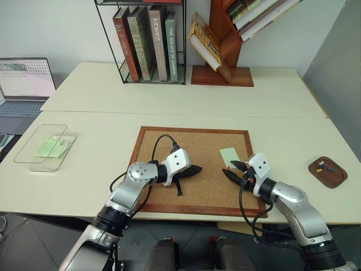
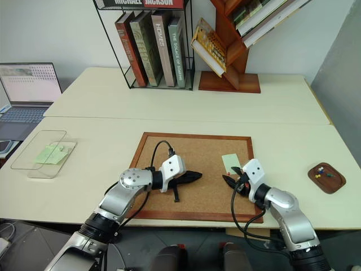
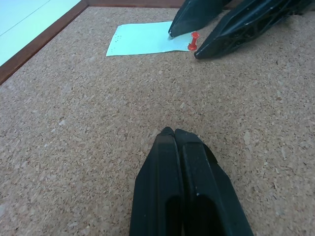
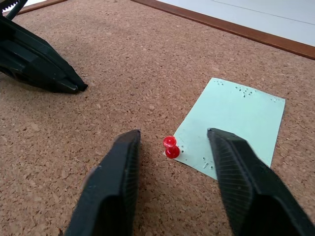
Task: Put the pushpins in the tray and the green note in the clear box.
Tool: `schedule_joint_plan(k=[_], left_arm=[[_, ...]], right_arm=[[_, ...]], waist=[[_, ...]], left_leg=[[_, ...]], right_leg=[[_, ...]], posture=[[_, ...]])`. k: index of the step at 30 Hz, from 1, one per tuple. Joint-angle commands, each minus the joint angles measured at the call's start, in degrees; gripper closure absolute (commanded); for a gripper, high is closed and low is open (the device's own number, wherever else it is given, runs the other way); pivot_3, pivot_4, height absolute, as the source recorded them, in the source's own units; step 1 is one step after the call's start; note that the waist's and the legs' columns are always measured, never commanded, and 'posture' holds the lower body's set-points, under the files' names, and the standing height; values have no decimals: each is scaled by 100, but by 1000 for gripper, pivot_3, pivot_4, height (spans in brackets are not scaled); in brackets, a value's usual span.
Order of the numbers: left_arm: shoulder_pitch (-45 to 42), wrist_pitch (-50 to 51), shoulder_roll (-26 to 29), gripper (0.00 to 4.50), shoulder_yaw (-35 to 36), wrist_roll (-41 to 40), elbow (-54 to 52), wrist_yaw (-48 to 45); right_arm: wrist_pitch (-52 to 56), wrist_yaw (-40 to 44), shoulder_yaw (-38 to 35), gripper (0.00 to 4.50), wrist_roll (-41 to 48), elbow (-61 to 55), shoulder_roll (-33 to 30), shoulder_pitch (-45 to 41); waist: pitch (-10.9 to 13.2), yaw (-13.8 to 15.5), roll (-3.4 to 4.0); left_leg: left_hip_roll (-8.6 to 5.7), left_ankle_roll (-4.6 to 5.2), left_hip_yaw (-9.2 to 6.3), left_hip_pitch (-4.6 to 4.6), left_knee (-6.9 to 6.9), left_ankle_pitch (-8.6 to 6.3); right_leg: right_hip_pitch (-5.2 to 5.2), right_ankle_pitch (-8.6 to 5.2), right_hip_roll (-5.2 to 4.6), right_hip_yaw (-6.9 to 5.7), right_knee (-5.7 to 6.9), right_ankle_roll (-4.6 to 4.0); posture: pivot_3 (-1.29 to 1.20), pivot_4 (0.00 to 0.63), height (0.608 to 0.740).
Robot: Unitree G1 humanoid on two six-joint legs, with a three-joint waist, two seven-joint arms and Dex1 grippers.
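Pale mint green note (image 4: 230, 123), punctured with small holes, lies flat on the corkboard (image 1: 208, 186) at centre right of the head view, pinned at one corner by a red pushpin (image 4: 171, 147). Right gripper (image 4: 173, 147) straddles that pin, fingers apart, not touching. Left gripper (image 3: 176, 132) closed, empty.

Red pushpin (image 4: 171, 147) between the right gripper (image 4: 173, 141) fingers

It stands on the green note's (image 4: 232, 122) corner, on the corkboard (image 4: 123, 59), fingers apart either side.
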Motion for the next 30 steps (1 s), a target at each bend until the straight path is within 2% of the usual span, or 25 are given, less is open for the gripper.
schedule_joint_plan(k=[1,8,21,27,30], left_arm=[[131,179,91,4500,-124,224,158,24],[134,163,93,4500,-127,224,164,23],[137,185,26,4500,-82,163,162,64],[-50,452,-187,4500,448,-394,-276,231],[-156,1004,-115,4035,768,-876,-739,101]], right_arm=[[-174,22,-48,3283,-57,-29,14,-41],[-235,32,-91,4495,-94,-195,5,-159],[225,286,-254,4495,303,-1283,-262,-667],[450,332,-310,4495,414,-1469,-413,-872],[495,318,-298,4500,452,-1475,-425,-987]], waist=[[0,0,0],[0,0,0],[1,0,-1],[13,8,-14],[47,0,-53]], left_leg=[[0,0,1,0,0,0],[0,0,0,0,0,0],[0,0,-1,-1,0,0],[-2,0,-1,-3,-1,0],[3,0,-4,-7,0,0]], right_leg=[[0,0,0,0,0,0],[0,0,0,0,0,0],[-1,0,0,-2,-1,0],[-1,0,-3,-2,-1,0],[-7,0,-2,-6,2,0]], posture=[[0,150,740],[0,150,740],[0,150,740],[0,150,740],[0,150,740]])
